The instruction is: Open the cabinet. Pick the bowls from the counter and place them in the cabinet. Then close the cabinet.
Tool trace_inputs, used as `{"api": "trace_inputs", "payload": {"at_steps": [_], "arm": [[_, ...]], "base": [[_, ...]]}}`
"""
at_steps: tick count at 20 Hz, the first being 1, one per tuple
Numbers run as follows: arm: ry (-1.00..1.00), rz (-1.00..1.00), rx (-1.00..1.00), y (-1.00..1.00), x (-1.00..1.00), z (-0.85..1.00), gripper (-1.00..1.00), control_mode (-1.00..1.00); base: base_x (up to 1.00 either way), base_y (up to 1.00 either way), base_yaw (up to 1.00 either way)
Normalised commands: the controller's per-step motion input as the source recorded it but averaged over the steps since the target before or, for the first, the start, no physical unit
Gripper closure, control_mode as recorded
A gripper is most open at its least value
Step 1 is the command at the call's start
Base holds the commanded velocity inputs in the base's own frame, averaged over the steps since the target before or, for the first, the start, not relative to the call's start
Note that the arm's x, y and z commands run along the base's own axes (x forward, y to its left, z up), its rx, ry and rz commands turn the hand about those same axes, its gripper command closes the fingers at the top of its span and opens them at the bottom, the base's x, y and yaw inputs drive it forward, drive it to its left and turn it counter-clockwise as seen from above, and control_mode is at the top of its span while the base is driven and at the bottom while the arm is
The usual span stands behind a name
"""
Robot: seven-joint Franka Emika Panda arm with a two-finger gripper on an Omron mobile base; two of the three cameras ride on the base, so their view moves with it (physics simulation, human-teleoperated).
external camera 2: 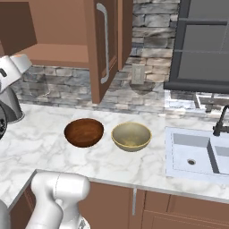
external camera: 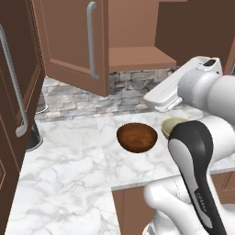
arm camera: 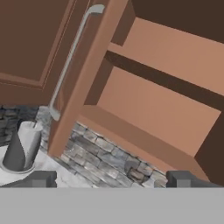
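Two bowls sit on the white marble counter (external camera 2: pixel 40 134), just beside each other and both empty: the dark reddish-brown wooden bowl (external camera 2: pixel 83 132) to the left and the pale beige bowl (external camera 2: pixel 131 136) to its right, nearer the sink (external camera 2: pixel 197 154). From the left base view the wooden bowl (external camera: pixel 137 137) lies in the open, while the beige bowl (external camera: pixel 170 126) is partly hidden behind the arm's dark-banded link. The arm rises from the base, and its white forearm reaches up and forward above the bowls, with the hand raised toward the cabinet (external camera: pixel 137 57). Seen from the hand view, the gripper (arm camera: pixel 111 179) has its two dark fingertips spread wide apart with nothing between them, pointing at the stone backsplash (arm camera: pixel 109 157) just below the cabinet's lower shelf (arm camera: pixel 153 109). The cabinet stands open above the counter: its two doors are swung out, the left door (external camera: pixel 73 41) with its long silver bar handle (external camera: pixel 92 39) and the right door (external camera 2: pixel 107 44) with its own. Inside, two bare shelves show, both holding nothing. At the far left of the counter stands one paper towel roll on a holder (arm camera: pixel 22 148).
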Motion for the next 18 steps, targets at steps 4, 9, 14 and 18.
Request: {"api": "trace_inputs", "payload": {"at_steps": [4,9,14,18], "arm": [[0.04,0.0,0.02,0.0,0.11,-0.09,-1.0,-1.0],[0.13,0.0,0.02,0.0,0.2,-0.06,-1.0,-1.0],[0.19,0.0,0.0,0.0,0.25,-0.03,-1.0,-1.0],[0.17,0.0,0.01,0.0,0.36,0.0,-1.0,-1.0]], "base": [[0.0,0.0,0.0],[0.0,0.0,0.0],[0.0,0.0,0.0],[0.0,0.0,0.0]]}}
